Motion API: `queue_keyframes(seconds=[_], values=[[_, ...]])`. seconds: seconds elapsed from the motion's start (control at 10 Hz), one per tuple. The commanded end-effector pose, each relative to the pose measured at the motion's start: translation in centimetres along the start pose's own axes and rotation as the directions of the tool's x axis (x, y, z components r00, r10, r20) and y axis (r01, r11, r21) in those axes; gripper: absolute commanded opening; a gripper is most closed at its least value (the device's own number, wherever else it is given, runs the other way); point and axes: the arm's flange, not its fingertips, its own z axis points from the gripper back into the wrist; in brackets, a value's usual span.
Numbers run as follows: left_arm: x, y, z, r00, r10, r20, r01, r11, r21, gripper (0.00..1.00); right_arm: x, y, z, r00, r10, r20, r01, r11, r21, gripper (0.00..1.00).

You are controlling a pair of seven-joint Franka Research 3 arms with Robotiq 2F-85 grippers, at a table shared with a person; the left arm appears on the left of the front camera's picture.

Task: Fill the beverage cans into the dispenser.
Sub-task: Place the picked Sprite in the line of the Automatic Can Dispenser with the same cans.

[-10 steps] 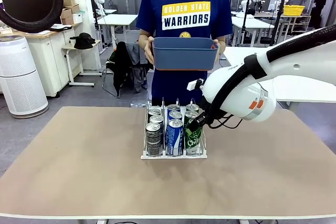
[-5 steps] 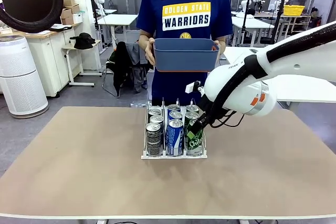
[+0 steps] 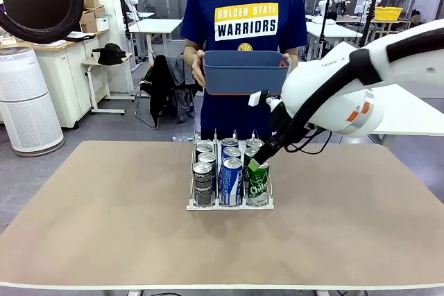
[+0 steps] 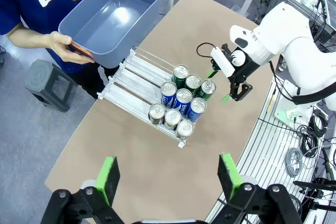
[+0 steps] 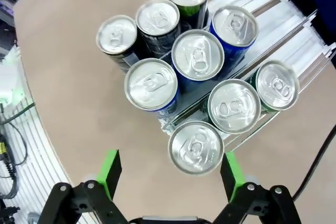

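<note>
The dispenser (image 3: 191, 205) stands mid-table with several beverage cans (image 3: 229, 179) in its three lanes: dark on the left, blue in the middle, green on the right. My right gripper (image 3: 259, 161) hangs open just above the front green can (image 3: 257, 185), not touching it. In the right wrist view that can's silver top (image 5: 195, 148) lies between and below the green pads (image 5: 111, 171) of the right gripper (image 5: 170, 176). My left gripper (image 4: 169, 176) is open and empty, high over the table, looking down on the dispenser (image 4: 135, 77), the cans (image 4: 182, 98) and the right gripper (image 4: 219, 85).
Across the table a person holds an empty blue-grey tub (image 3: 244, 71) with both hands above the dispenser's far end. The rear halves of the lanes (image 5: 294, 27) hold no cans. Bare tabletop (image 3: 104, 227) lies to both sides and in front.
My right gripper has opened, let go of the front green can and lifted up and to the right off it. The can stays in the right lane. The left arm has not moved.
</note>
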Motion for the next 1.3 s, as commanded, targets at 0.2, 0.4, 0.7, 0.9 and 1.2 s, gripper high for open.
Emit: queue_keyframes(seconds=[0.2, 0.4, 0.7, 0.9, 1.2], values=[[-0.4, 0.1, -0.1, 1.000, -0.008, 0.020, 0.009, 1.000, -0.007, 1.00, 0.1, 0.6, 4.1, 1.000, -0.002, 0.029, 0.001, 1.000, 0.029, 1.00], [-0.4, 0.1, -0.1, 1.000, -0.008, 0.020, 0.009, 1.000, -0.007, 1.00, 0.2, 0.9, 5.8, 0.999, 0.015, 0.031, -0.016, 0.999, 0.030, 1.00], [-0.4, 0.1, -0.1, 1.000, -0.008, 0.020, 0.009, 1.000, -0.007, 1.00, 0.5, 1.0, 5.9, 0.999, 0.016, 0.044, -0.017, 1.000, 0.022, 1.00], [-0.4, 0.1, -0.1, 1.000, -0.008, 0.020, 0.009, 1.000, -0.007, 1.00, 0.5, 1.0, 5.9, 0.999, 0.016, 0.044, -0.017, 1.000, 0.022, 1.00], [-0.4, 0.1, -0.1, 1.000, -0.008, 0.020, 0.009, 1.000, -0.007, 1.00, 0.5, 1.0, 5.9, 0.999, 0.016, 0.044, -0.017, 1.000, 0.022, 1.00]])
